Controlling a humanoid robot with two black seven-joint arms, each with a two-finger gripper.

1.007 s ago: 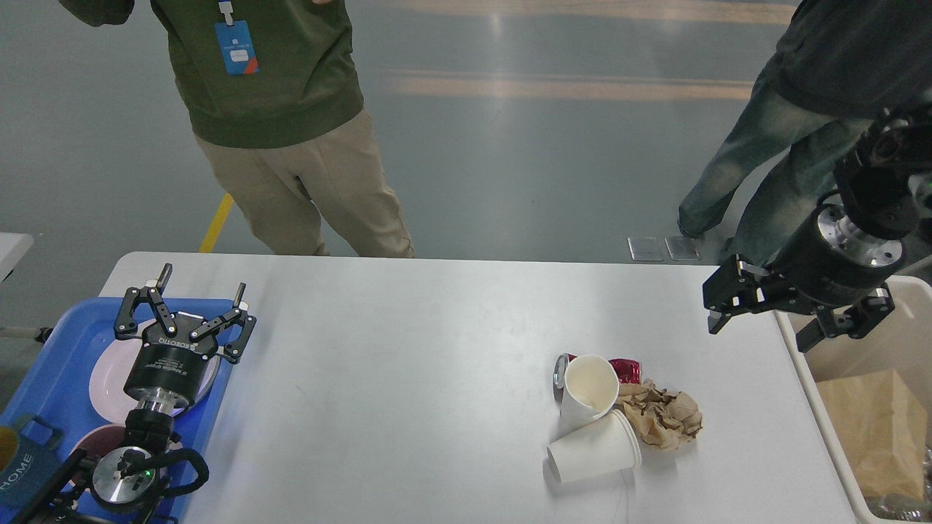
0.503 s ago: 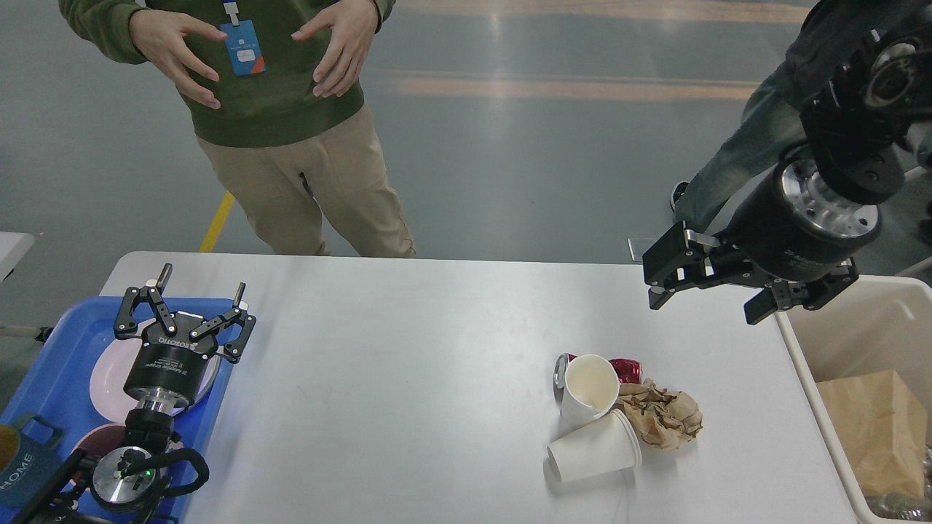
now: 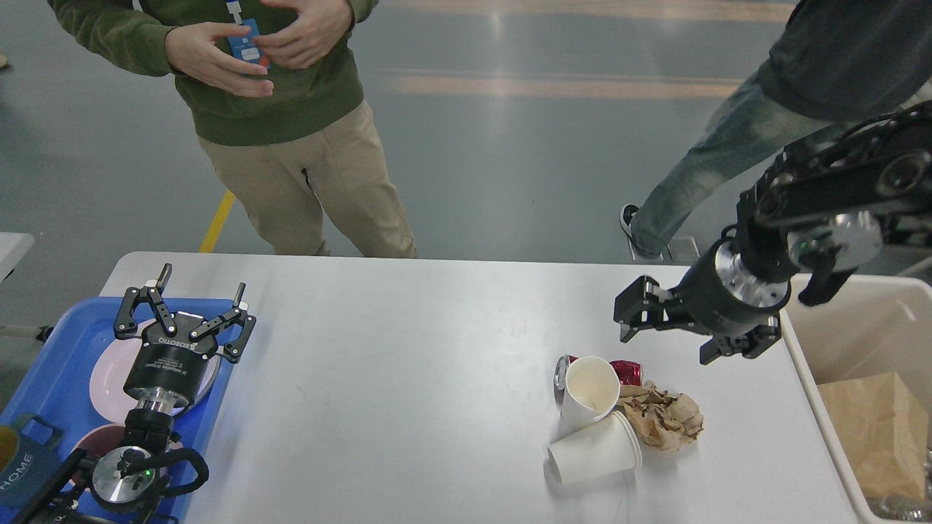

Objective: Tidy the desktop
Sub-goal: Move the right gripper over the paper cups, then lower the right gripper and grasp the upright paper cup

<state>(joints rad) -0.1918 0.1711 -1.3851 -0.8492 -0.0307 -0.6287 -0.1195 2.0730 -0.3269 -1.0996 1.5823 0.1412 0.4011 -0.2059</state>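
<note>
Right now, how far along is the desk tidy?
Partly done: plates sit in the blue tray, a paper bag in the bin. In hand: nothing; the right pincer hangs open above the pile, the left pincer open over the tray. Left on the desktop: two paper cups, a red can, crumpled paper.

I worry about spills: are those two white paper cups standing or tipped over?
One standing, one tipped. One paper cup stands with its empty mouth facing up toward the camera; the other paper cup lies flat on the desktop.
</note>
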